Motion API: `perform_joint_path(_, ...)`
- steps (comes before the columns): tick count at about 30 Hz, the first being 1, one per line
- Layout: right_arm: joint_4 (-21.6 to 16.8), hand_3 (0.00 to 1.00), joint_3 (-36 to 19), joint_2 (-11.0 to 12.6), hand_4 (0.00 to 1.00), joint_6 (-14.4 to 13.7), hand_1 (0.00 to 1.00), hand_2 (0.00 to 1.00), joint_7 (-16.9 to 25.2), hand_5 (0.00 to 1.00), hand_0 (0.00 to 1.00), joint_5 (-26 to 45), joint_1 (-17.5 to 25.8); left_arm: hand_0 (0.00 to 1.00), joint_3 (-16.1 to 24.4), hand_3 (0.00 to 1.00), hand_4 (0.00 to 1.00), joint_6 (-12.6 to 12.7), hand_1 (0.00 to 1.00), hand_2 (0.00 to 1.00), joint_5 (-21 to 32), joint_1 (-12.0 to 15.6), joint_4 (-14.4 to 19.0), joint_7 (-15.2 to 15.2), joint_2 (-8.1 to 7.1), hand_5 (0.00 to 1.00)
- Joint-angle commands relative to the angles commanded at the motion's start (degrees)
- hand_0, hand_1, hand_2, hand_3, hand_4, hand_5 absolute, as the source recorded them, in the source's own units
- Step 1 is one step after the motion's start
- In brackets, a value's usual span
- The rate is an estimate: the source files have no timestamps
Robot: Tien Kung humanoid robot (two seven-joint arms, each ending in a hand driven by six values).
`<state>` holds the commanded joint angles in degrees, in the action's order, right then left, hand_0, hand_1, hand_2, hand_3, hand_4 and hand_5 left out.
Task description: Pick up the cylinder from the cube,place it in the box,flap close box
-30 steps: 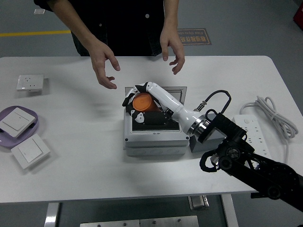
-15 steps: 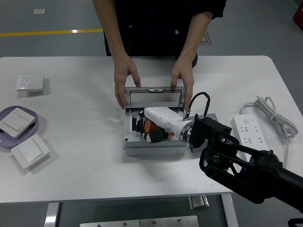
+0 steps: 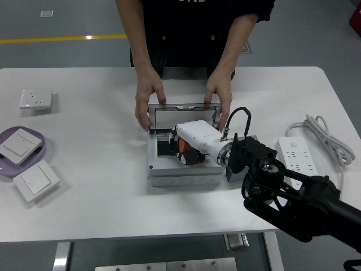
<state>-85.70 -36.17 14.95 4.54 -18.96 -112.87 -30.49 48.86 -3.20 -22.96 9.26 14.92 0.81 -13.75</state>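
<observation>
The placing step is being carried out: the orange cylinder [image 3: 184,145] is being held down inside the grey box [image 3: 183,169] at the centre of the frame, the right robot hand [image 3: 189,151] being curled around it. Whether the cylinder is already resting on the box floor cannot be told, as the white palm is covering most of it. The left robot hand is not being shown.

The box's lid [image 3: 183,117] is being kept upright at the back by a person's two hands [image 3: 148,101], one at each upper corner, thumbs hooked over the rim.

The next move, as judged, is calling for the fingers to be loosened and the robot hand lifted straight up and back to the lower right, so the flap can be swung down.

Room is being squeezed: the raised lid is standing just behind the knuckles, the box walls are closing in at left and front, and the grey cube [image 3: 243,164] is sitting just right of the box beneath the wrist. Open desk [image 3: 101,186] is being left at the lower left; the power strip [image 3: 297,155] is lying well apart at right.
</observation>
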Motion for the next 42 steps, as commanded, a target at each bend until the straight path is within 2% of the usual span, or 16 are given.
perform_joint_path(2, 0.2, 0.669, -0.1, 0.1, 0.508, -0.3, 0.64, 0.635, 0.4, 0.028, 0.7, 0.0, 0.1, 0.616, 0.0, 0.64, 0.706, 0.0, 0.625, 0.62, 0.0, 0.0, 0.0, 0.0, 0.03, 0.168)
perform_joint_path(3, 0.2, 0.681, -0.1, 0.1, 0.421, -0.5, 0.658, 0.66, 0.5, 0.229, 0.746, 0.0, 0.1, 0.616, -0.1, 0.641, 0.706, 0.0, 0.625, 0.62, 0.0, 0.0, 0.0, 0.0, 0.03, 0.168)
perform_joint_path(8, 0.2, 0.681, -0.1, 0.1, 0.421, -1.8, 0.658, 0.66, 1.3, 0.229, 0.746, -0.9, 0.2, 0.616, 0.0, 0.641, 0.706, 0.0, 0.625, 0.62, -0.1, 0.0, 0.0, 0.0, 0.01, 0.168)
perform_joint_path(9, 0.1, 0.669, -0.1, 0.1, 0.58, -2.0, 0.659, 0.661, 1.4, 0.392, 0.756, -1.1, 0.2, 0.616, 0.1, 0.64, 0.706, 0.0, 0.625, 0.62, -0.1, 0.0, 0.0, 0.0, 0.01, 0.168)
perform_joint_path(14, -0.1, 0.669, -0.5, 0.2, 0.58, -2.8, 0.659, 0.661, 2.0, 0.392, 0.756, -1.4, 0.4, 0.616, 0.1, 0.64, 0.706, 0.0, 0.625, 0.62, -0.2, 0.0, 0.0, 0.0, 0.03, 0.168)
perform_joint_path(15, -0.2, 0.678, -0.6, 0.2, 0.693, -2.9, 0.67, 0.673, 2.1, 0.335, 0.769, -1.4, 0.5, 0.616, 0.2, 0.64, 0.706, 0.0, 0.625, 0.621, -0.2, 0.0, 0.0, 0.0, 0.03, 0.167)
perform_joint_path(20, -0.9, 0.678, -1.4, 0.6, 0.693, -3.7, 0.67, 0.673, 3.2, 0.335, 0.769, 1.5, 1.0, 0.616, 0.5, 0.64, 0.706, 0.0, 0.625, 0.621, -0.5, 0.0, 0.1, 0.0, 0.05, 0.167)
perform_joint_path(21, -1.2, 0.681, -1.6, 0.9, 0.736, -4.2, 0.672, 0.675, 3.8, 0.3, 0.78, 3.2, 1.4, 0.616, 0.7, 0.64, 0.705, 0.0, 0.625, 0.62, -0.7, 0.0, 0.1, 0.0, 0.06, 0.167)
perform_joint_path(25, -2.9, 0.681, -2.0, 2.4, 0.736, -6.0, 0.672, 0.675, 7.4, 0.3, 0.78, 11.4, 3.5, 0.616, 1.4, 0.64, 0.705, -0.1, 0.625, 0.62, -1.5, -0.1, 0.3, 0.1, 0.15, 0.167)
perform_joint_path(32, -10.8, 0.685, -4.8, 5.9, 0.758, -7.0, 0.671, 0.673, 12.3, 0.286, 0.778, 27.2, 5.5, 0.616, 1.4, 0.641, 0.705, 0.0, 0.625, 0.62, -1.6, 0.0, 0.4, 0.2, 0.33, 0.167)
perform_joint_path(33, -11.9, 0.677, -5.3, 6.2, 0.761, -7.1, 0.651, 0.666, 12.5, 0.303, 0.733, 29.1, 5.4, 0.616, 1.4, 0.641, 0.705, 0.0, 0.625, 0.62, -1.6, -0.1, 0.4, 0.2, 0.31, 0.166)
perform_joint_path(37, -16.2, 0.677, -7.6, 7.7, 0.761, -7.4, 0.651, 0.666, 12.9, 0.303, 0.733, 37.6, 3.5, 0.616, 1.5, 0.641, 0.705, 0.0, 0.625, 0.62, -1.8, -0.2, 0.4, 0.1, 0.13, 0.166)
perform_joint_path(42, -15.7, 0.672, -8.3, 8.6, 0.756, -7.2, 0.637, 0.661, 12.4, 0.319, 0.711, 44.4, -0.4, 0.616, 1.4, 0.64, 0.704, -0.1, 0.625, 0.62, -1.7, -0.3, 0.4, 0.1, -0.05, 0.165)
